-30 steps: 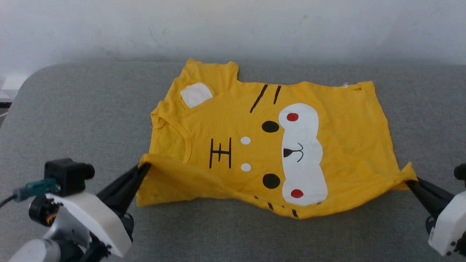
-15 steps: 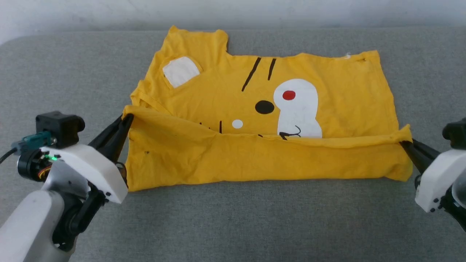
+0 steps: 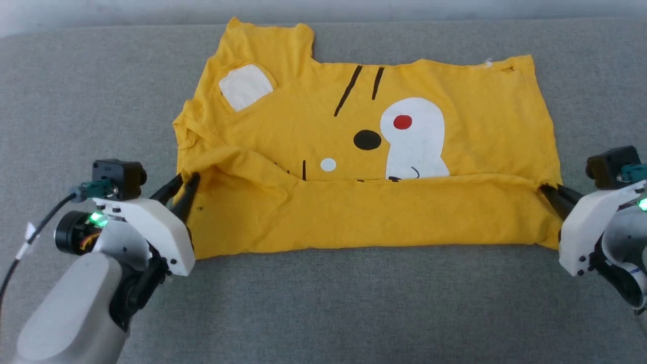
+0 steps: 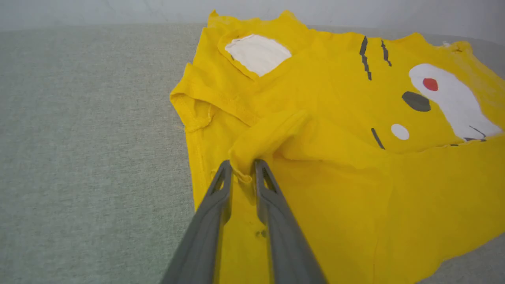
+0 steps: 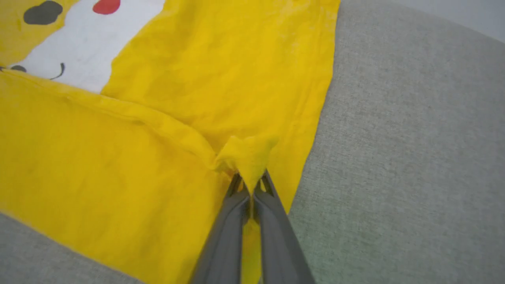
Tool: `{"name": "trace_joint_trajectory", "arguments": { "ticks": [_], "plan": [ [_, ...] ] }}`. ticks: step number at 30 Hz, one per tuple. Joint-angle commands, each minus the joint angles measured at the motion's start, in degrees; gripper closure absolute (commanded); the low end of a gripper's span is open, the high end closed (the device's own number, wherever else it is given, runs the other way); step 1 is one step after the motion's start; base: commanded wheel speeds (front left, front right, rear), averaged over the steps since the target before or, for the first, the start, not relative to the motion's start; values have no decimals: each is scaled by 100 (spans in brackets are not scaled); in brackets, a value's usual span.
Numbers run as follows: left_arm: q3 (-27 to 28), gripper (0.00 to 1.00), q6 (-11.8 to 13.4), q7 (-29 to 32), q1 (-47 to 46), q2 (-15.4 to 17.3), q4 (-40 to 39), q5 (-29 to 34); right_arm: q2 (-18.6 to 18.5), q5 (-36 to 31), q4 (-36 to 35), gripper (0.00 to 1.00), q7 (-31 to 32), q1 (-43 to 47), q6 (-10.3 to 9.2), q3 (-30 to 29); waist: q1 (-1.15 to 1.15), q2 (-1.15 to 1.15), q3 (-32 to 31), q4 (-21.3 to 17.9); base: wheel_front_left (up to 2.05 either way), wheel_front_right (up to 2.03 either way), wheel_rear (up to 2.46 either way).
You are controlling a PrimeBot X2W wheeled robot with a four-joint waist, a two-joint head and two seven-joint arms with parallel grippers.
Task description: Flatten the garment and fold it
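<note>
Your left end effector (image 3: 183,186) has its fingers slightly parted, a small hump of the garment (image 3: 364,126) sitting between the tips. Its pale forearm comes in from the near left, with the fingers angled far and right onto the shirt's left edge. Your right end effector (image 3: 545,191) is closed, pinching the garment's right corner, with that arm entering from the near right. The shirt lies spread on the grey fabric surface (image 3: 101,101), its near part folded over the printed face.
</note>
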Motion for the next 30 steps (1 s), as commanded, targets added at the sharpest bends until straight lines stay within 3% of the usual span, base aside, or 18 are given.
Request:
{"name": "trace_joint_trajectory", "arguments": {
  "ticks": [1, 6, 12, 17, 25, 30],
  "plan": [
    [-27, 0, -26, -52, -75, -41, 162, 12, 46, 3, 98, 0, -102, -85, -11, 29, 0, 0, -88, 28, 0, 0, 0],
    [38, 0, 131, -245, 1, -308, 497, -106, 112, -33, 361, 0, -243, 27, -11, -29, 0, 0, -356, 83, 0, 0, 0],
    [276, 0, 445, -646, 373, -610, 331, -324, 363, -299, 318, 0, -180, 324, -11, -345, 0, 0, -665, 96, 0, 0, 0],
    [490, 0, 1005, -829, 997, -694, -297, -394, 891, -810, -39, 0, 149, 758, -11, -1012, 0, 0, -836, 66, 0, 0, 0],
    [248, 0, 1701, -218, 1756, -367, -1321, -142, 1957, -1817, -1014, 0, 785, 1429, -11, -2155, 0, 0, -819, 57, 0, 0, 0],
    [97, 0, 2114, 237, 1857, -161, -1559, 87, 2477, -1948, -1474, 0, 1129, 1705, -11, -2547, 0, 0, -715, 46, 0, 0, 0]
  ]
}}
